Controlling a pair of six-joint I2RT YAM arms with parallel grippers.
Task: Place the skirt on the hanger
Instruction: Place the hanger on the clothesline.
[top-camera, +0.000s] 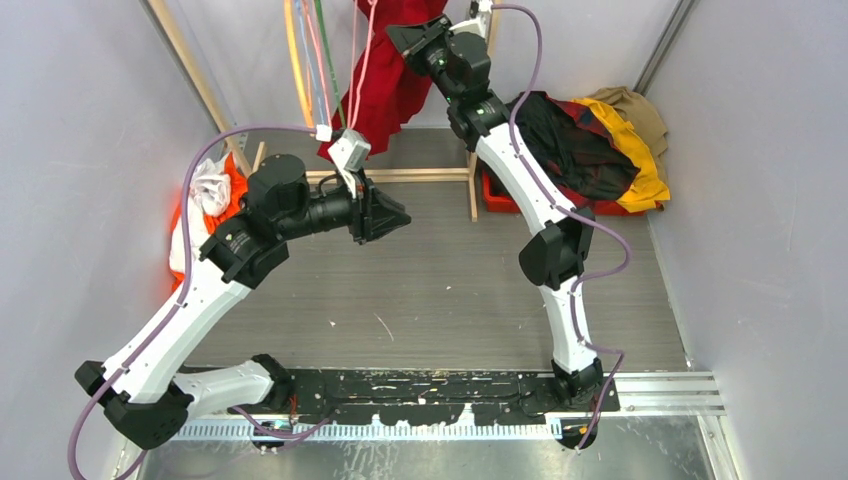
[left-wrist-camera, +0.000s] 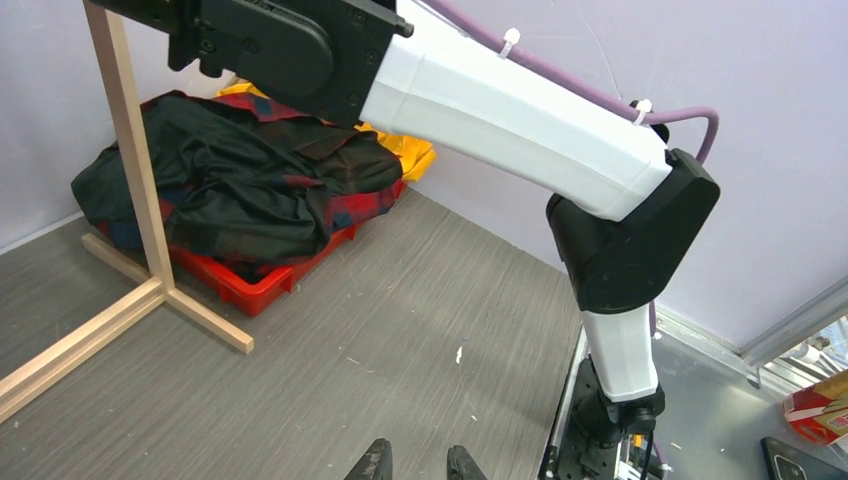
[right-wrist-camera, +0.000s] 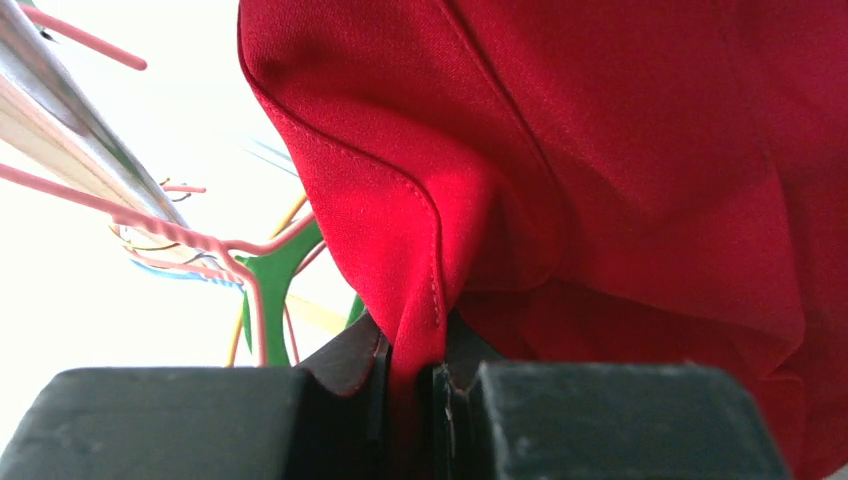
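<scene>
Right now the right gripper is clamped on a fold of the red skirt, which hangs at the wooden rack by the table's far edge. The left gripper sits empty, fingers slightly apart. I'd hold that pinch firm and bring the left in to steady the hanger.

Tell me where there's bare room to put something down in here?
Biggest bare patch: the grey tabletop between the left arm and right arm, bordered by the wooden rack's foot far and the black base plate near. Crowded: the red bin heaped with dark clothes far right, the orange-and-white bundle far left, the red skirt and hangers at the back.
</scene>
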